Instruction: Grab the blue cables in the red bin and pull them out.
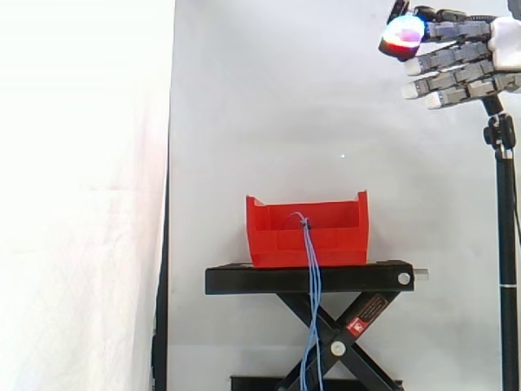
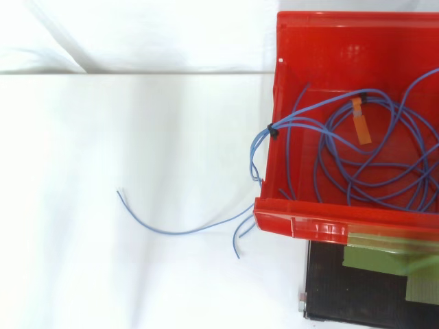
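High at the right edge of the side view, my hand [image 1: 460, 72] hangs open, well above the red bin [image 1: 338, 238].
I see its fingers [image 1: 440, 59] straight and reaching level toward the left, holding nothing. The blue cables [image 2: 374, 161] lie coiled inside the bin, with an orange tag [image 2: 361, 123] among the loops. A tied bunch crosses one wall and hangs down outside, past the black stand [image 1: 244, 278] in the side view, and from above I see its loose ends curl away from the bin.
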